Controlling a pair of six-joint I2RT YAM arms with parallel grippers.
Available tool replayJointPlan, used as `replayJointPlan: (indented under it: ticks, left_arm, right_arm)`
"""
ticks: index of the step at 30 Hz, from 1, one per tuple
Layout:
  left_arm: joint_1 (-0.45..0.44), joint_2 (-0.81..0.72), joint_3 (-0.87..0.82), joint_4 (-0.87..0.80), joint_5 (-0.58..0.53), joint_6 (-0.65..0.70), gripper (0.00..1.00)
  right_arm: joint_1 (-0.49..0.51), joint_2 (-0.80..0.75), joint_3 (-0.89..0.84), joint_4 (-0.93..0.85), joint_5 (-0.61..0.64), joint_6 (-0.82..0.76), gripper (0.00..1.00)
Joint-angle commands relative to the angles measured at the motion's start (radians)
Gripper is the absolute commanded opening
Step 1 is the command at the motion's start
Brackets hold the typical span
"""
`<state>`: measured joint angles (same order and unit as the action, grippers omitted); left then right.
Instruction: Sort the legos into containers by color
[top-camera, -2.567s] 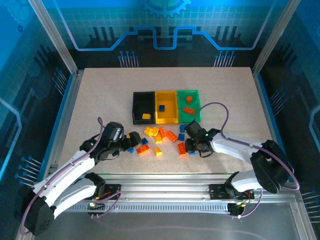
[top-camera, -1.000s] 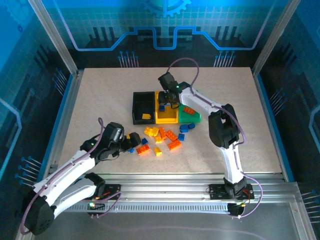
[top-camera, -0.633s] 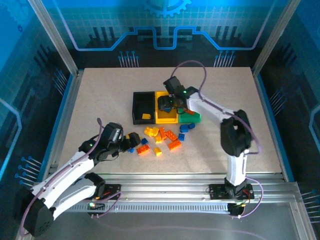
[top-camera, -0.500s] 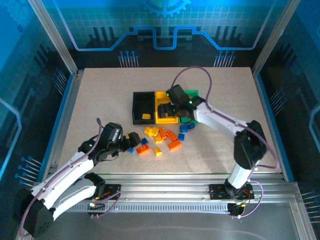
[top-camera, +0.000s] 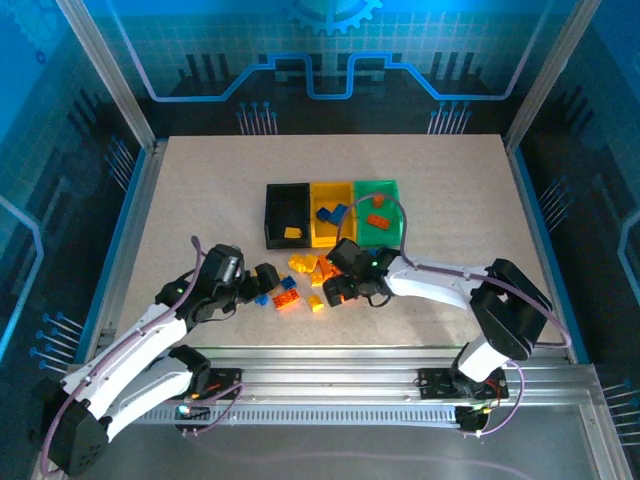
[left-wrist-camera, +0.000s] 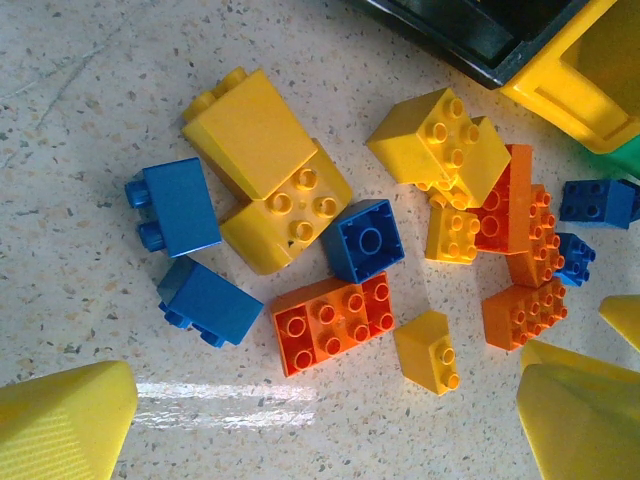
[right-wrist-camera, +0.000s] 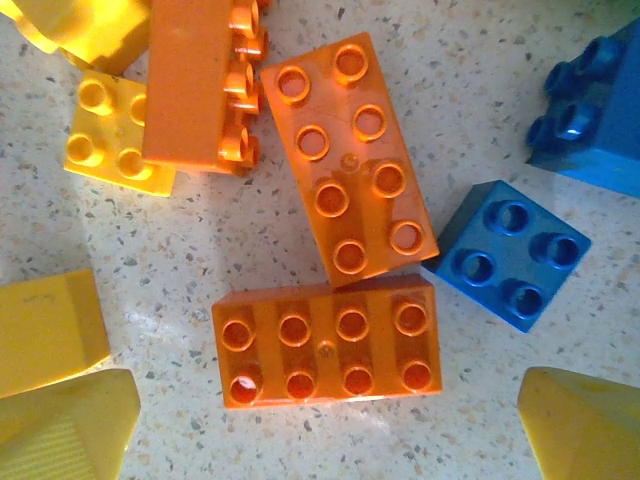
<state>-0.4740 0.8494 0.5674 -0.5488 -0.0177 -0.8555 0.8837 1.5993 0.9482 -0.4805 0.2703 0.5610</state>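
Observation:
The legos (top-camera: 308, 272) lie in a loose pile of yellow, orange and blue bricks in front of the containers: a black bin (top-camera: 268, 215), a yellow bin (top-camera: 335, 237) and a green bin (top-camera: 390, 190). My right gripper (top-camera: 338, 288) is open and low over the pile's right side. An orange eight-stud brick (right-wrist-camera: 328, 352) lies flat between its yellow fingertips (right-wrist-camera: 65, 430), untouched. My left gripper (top-camera: 266, 279) is open at the pile's left side, with an orange brick (left-wrist-camera: 335, 322) and a small yellow brick (left-wrist-camera: 428, 350) just ahead of its fingers (left-wrist-camera: 62, 420).
A yellow brick (top-camera: 292, 233) lies in the black bin, blue bricks (top-camera: 330, 212) in the yellow bin, orange bricks (top-camera: 377, 220) in the green bin. Blue bricks (left-wrist-camera: 180, 205) and a big yellow one (left-wrist-camera: 265, 175) crowd the pile's left. Metal frame rails border the table.
My right arm swung back from over the yellow bin down to the pile, and its jaws opened. Another blue brick now lies in the yellow bin. The left arm barely moved.

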Motion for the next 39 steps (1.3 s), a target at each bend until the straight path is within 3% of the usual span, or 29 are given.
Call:
replayJointPlan:
  ticks: [1, 10, 16, 21, 27, 29, 33, 39]
  left_arm:
    - [0.008, -0.012, -0.020, -0.029, 0.018, 0.016, 0.99]
    - [0.008, -0.013, -0.016, -0.037, 0.013, 0.018, 0.99]
    - [0.008, -0.013, -0.021, -0.033, 0.013, 0.017, 0.99]
    - [0.009, -0.011, -0.023, -0.028, 0.015, 0.019, 0.99]
    - [0.008, -0.004, -0.014, -0.019, 0.021, 0.024, 0.99]
    - [0.009, -0.003, -0.008, -0.017, 0.021, 0.028, 0.99]
    - [0.009, 0.002, 0.000, -0.014, 0.020, 0.033, 0.99]
    - [0.010, 0.008, 0.002, -0.007, 0.027, 0.026, 0.99]
  right_arm:
    - [0.015, 0.060, 0.000, 0.035, 0.029, 0.020, 0.98]
    - [0.018, 0.153, 0.036, 0.043, 0.050, 0.022, 0.92]
    - [0.018, 0.155, 0.033, 0.039, 0.053, 0.023, 0.76]
    - [0.020, 0.077, -0.005, 0.032, 0.052, 0.024, 0.64]
    - [0.010, -0.133, -0.021, -0.049, 0.087, 0.032, 0.62]
    - [-0.031, -0.193, 0.003, -0.088, 0.115, 0.024, 0.62]
    - [-0.210, -0.222, 0.085, -0.118, 0.106, 0.017, 0.62]
    - [-0.402, 0.006, 0.318, -0.159, 0.060, 0.008, 0.62]
